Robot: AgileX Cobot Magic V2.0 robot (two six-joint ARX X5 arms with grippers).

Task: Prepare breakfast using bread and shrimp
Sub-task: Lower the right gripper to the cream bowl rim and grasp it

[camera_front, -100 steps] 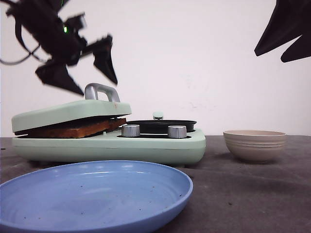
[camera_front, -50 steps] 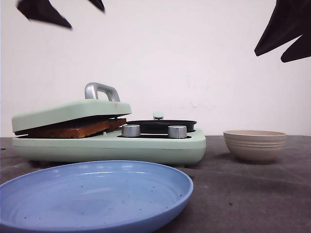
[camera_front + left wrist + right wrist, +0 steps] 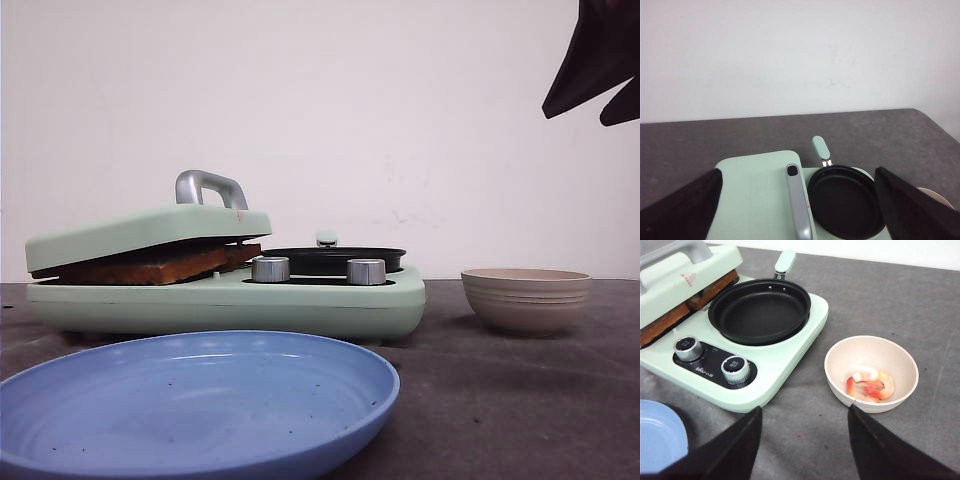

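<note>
The left hand (image 3: 800,210) has gone up and away. A moment ago it was just above the lid's grey handle (image 3: 210,187), and now the front view does not show it at all. Its own camera looks down on the machine from high up. Its 2 fingers (image 3: 682,212) are spread wide with nothing between them.

The right hand (image 3: 802,450) hangs high on the right and has moved only a little. It is spread open too, with nothing in it, and it looks down over the beige bowl (image 3: 871,373).

The green lid (image 3: 150,228) is now down on the bread (image 3: 165,264). The bread sits squeezed inside the green cooker (image 3: 330,300), brown at the edge. It looks like 2 slices, but I cannot be sure from the side.

So the bread part seems done for now. The shrimp (image 3: 871,384) lie in the bowl, pink and white, just beside the cooker. The black pan (image 3: 760,310) has nothing in it, so the shrimp are probably next, and the right hand is the closer one. The blue plate (image 3: 190,400) waits on the tabletop (image 3: 520,400) in front
</note>
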